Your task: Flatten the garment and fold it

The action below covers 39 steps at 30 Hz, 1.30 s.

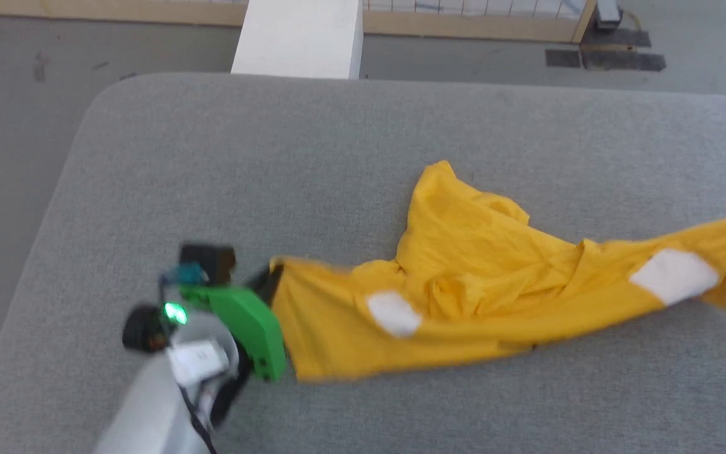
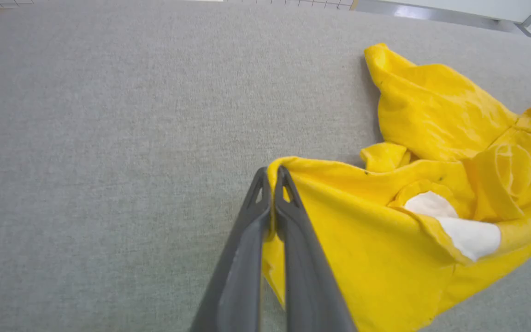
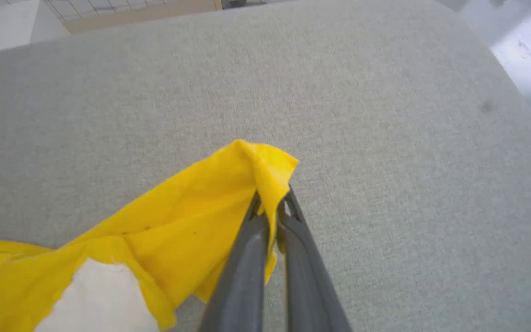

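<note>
The garment is stretched across the grey surface; its left edge is pinched by the closed left gripper, its right end by the closed right gripper.

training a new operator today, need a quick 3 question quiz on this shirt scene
1. True or false: the shirt lies flat and neatly folded.
2. The left gripper is: A) open above the shirt, B) shut on an edge of the shirt, C) shut on nothing.
3. What colour are the patches on the shirt?

Key: 1 false, it is crumpled; 2 B; 3 white.
</note>
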Tool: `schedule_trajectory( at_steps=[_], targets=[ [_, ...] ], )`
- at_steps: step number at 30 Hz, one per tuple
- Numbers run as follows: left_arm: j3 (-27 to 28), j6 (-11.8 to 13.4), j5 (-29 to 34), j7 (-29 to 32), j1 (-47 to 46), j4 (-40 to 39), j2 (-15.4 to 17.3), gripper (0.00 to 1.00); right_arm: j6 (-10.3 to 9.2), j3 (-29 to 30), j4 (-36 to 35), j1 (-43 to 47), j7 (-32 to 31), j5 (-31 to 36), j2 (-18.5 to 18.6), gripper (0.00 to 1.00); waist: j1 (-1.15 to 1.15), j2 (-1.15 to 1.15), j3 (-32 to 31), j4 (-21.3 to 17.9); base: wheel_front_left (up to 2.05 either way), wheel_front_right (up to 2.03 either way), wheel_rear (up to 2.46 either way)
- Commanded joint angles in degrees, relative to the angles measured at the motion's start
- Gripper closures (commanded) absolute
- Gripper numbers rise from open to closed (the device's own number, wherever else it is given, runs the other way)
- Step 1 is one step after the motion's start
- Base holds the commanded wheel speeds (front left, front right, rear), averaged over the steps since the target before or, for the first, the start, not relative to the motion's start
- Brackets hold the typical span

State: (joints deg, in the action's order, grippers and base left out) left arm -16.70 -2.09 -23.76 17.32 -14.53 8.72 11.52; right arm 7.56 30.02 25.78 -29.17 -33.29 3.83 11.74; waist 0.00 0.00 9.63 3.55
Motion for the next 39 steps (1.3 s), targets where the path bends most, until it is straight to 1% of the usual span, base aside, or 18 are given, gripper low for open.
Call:
schedule_trajectory(
  at_steps=[1, 5, 8, 10, 13, 17, 21, 23, 26, 29, 31, 33, 36, 39],
  targets=[
    [1.1, -1.1, -1.3, -0.6, -3.0, -0.7, 1.0, 1.00, -0.08, -1.0, -1.2, -0.2, 0.8, -1.3, 1.0, 1.00, 0.00, 0.00, -1.1, -0.8, 0.00, 0.00, 0.00],
    [3.9, -2.8, -3.9, 0.0, -10.6, -1.6, 3.3, 1.00, -0.08, -5.6, -4.5, -3.5, 1.2, -4.1, 3.8, 1.00, 0.00, 0.00, -0.5, -2.1, 0.00, 0.00, 0.00],
    [6.0, -3.6, -5.7, 1.0, -17.9, -1.4, 5.3, 1.00, -0.08, -9.5, -6.8, -8.4, 0.9, -5.6, 5.4, 1.00, 0.00, 0.00, 1.7, -3.7, 0.00, 0.00, 0.00],
    [6.9, -3.8, -6.1, 1.8, -23.0, -0.5, 6.5, 1.00, -0.08, -11.7, -7.9, -12.1, 0.9, -5.9, 6.5, 1.00, 0.00, 0.00, 3.4, -4.4, 0.00, 0.00, 0.00],
    [8.4, -3.5, -5.6, 2.1, -31.0, 1.5, 8.0, 1.00, -0.08, -14.4, -8.9, -18.4, 1.4, -5.9, 7.5, 1.00, 0.00, 0.00, 6.4, -5.5, 0.00, 0.00, 0.00],
    [10.8, -0.8, -4.5, 0.5, -42.0, 4.0, 8.3, 1.00, -0.08, -17.5, -8.7, -28.3, 3.4, -4.4, 8.4, 1.00, 0.00, 0.00, 10.9, -6.9, 0.00, 0.00, 0.00],
    [12.7, 2.1, -2.3, -3.8, -52.1, 6.6, 8.4, 1.00, -0.08, -18.7, -7.2, -38.1, 7.6, -2.4, 8.0, 1.00, 0.00, 0.00, 14.3, -7.7, 0.00, 0.00, 0.00],
    [14.0, 3.5, -1.8, -6.7, -56.6, 7.8, 8.2, 1.00, -0.08, -19.0, -6.5, -42.6, 10.3, -1.2, 7.5, 1.00, 0.00, 0.00, 15.8, -8.1, 0.00, 0.00, 0.00],
    [15.4, 4.8, -1.2, -11.8, -63.1, 9.9, 7.9, 1.00, -0.08, -18.9, -5.6, -48.9, 15.4, 0.8, 6.3, 1.00, 0.00, 0.00, 17.9, -8.6, 0.00, 0.00, 0.00],
    [15.9, 5.2, -0.1, -17.2, -68.1, 11.4, 7.6, 1.00, -0.08, -18.3, -4.5, -54.4, 21.0, 3.2, 5.0, 1.00, 0.00, 0.00, 19.4, -8.7, 0.00, 0.00, 0.00],
    [16.2, 5.1, -0.3, -19.9, -70.0, 12.2, 7.1, 1.00, -0.08, -18.2, -3.8, -56.7, 24.1, 4.5, 4.6, 1.00, 0.00, 0.00, 19.8, -8.6, 0.00, 0.00, 0.00],
    [15.7, 4.1, -0.4, -21.7, -70.7, 13.6, 6.7, 1.00, -0.08, -18.4, -2.5, -58.1, 27.1, 5.6, 4.4, 1.00, 0.00, 0.00, 19.9, -8.2, 0.00, 0.00, 0.00],
    [14.5, 2.6, -0.3, -22.0, -69.0, 16.0, 6.7, 1.00, -0.08, -18.7, 0.1, -58.0, 29.2, 5.1, 4.5, 1.00, 0.00, 0.00, 19.6, -7.6, 0.00, 0.00, 0.00],
    [13.0, 0.7, -0.2, -21.4, -64.1, 18.9, 7.3, 1.00, -0.08, -20.3, 3.8, -54.8, 30.2, 3.6, 4.6, 1.00, 0.00, 0.00, 18.4, -7.2, 0.00, 0.00, 0.00]
  ],
)
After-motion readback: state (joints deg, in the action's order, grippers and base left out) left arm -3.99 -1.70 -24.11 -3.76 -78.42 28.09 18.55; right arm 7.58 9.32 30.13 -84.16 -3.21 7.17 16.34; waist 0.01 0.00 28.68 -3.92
